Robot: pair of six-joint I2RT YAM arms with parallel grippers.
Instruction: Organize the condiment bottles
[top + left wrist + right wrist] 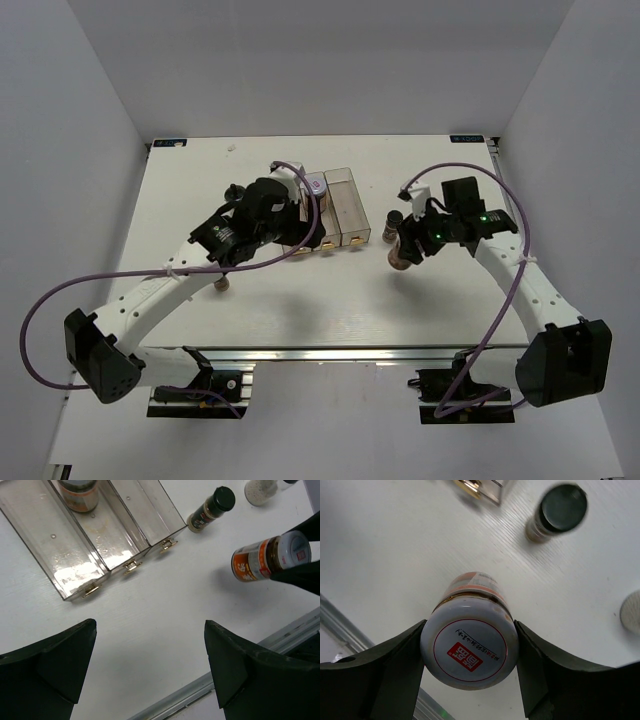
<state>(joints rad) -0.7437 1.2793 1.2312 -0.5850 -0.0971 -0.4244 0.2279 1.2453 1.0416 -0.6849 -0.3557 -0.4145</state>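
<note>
Brown with a pale round lid, one jar (470, 647) is clamped in the right hand (469, 630). A black finger (395, 665) presses each side just under the lid, whose glossy top bears a red square mark inside a red ring. From the left wrist the jar looks tilted, its orange label end pointing away from the hand. It is over the white tabletop (200, 180), to the right of the clear tray (60, 555). A slim jar (212, 507) with a black cap stands just beside the tray's latch-end corner, apart from the held jar. A white jar (259, 492) shows partly beyond it. A second brown jar (77, 492) stands inside the tray. The left hand (150, 630) hangs open above the tabletop near the tray's brass-coloured latches (131, 567).
</note>
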